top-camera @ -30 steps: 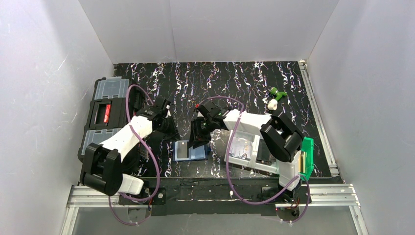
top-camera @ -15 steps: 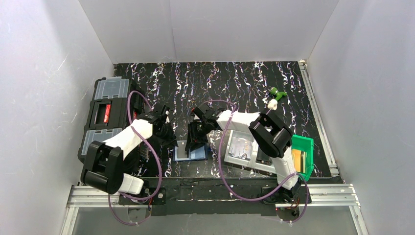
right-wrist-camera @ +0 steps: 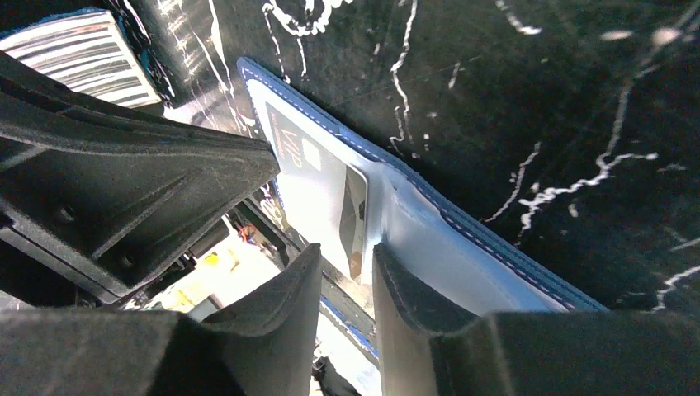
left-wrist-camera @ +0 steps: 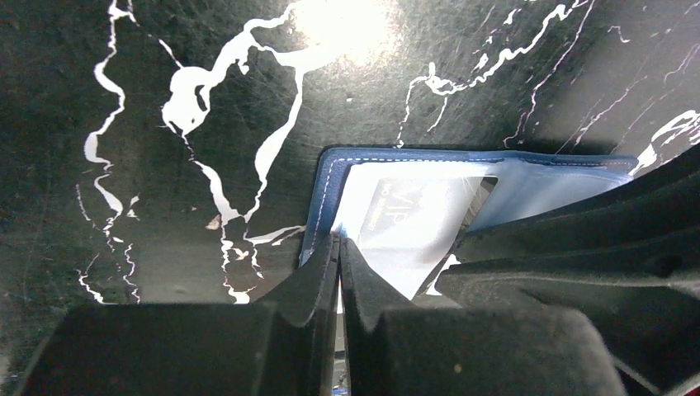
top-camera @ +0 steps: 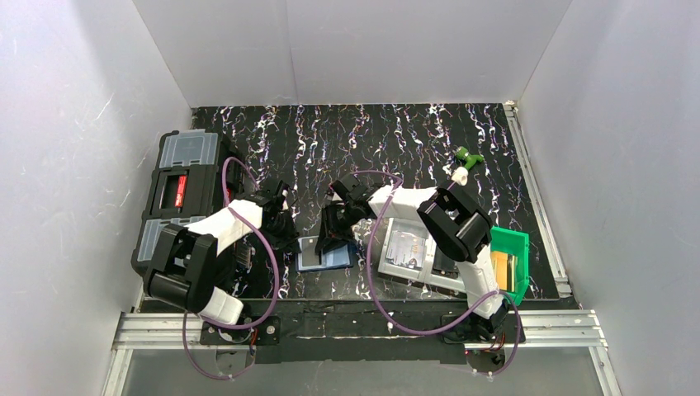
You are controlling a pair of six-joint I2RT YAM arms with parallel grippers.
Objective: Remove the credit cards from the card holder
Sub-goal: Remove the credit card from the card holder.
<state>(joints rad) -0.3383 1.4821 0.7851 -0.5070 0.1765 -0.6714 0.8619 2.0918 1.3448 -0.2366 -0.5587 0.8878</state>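
Card holder lies open and flat on the table, near the front edge and between the two arms, with its sleeves facing up. One pale credit card marked VIP sits under the clear sleeve.

Change over the last second: the jaws of the left gripper have gone from a narrow gap to fully shut. Their tips now meet on the left edge of the card holder, where the navy border meets the sleeve. We cannot tell whether that edge is caught between them or only pressed from above. We judge this as the bracing step: the left side pins the case so that a card can be drawn out. No credit card is out yet.

The jaws of the right gripper stand narrowly apart, hardly changed, with nothing clamped. They straddle the exposed end of the credit card at the sleeve mouth.

Pose, left arm: wrist pitched steeply down, forearm running from the near-left base up and right to the case. It has advanced slightly toward the case.

Pose, right arm: wrist pitched down over the right half of the card holder, forearm reaching leftward. The elbow is raised above the white tray and has folded inward.
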